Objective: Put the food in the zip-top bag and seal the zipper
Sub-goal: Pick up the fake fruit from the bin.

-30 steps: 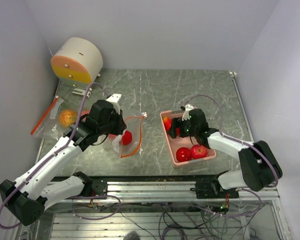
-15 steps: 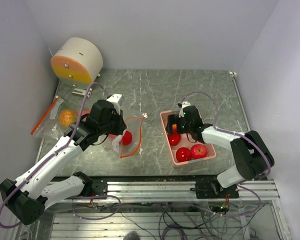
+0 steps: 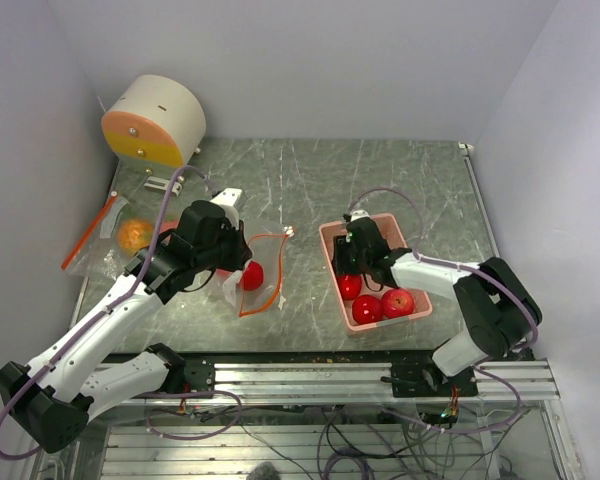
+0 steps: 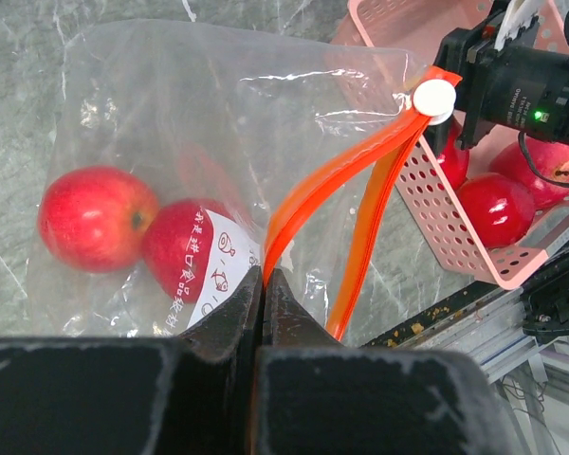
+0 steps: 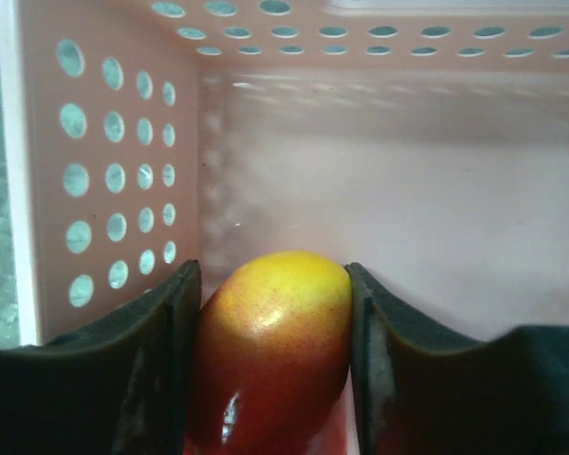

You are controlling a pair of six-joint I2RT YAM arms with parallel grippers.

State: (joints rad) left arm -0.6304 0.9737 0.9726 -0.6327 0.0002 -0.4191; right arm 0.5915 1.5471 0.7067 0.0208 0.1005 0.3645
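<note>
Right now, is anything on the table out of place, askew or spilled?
Nothing is spilled or damaged. One thing stands out: a second clear bag holding an orange fruit lies at the far left edge of the table, and its orange zipper strip seems to reach past that edge.

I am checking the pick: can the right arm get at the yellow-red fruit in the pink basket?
Likely yes. The right gripper straddles the yellow-red fruit inside the pink basket, a finger against each side, and nothing else stands in between.
</note>
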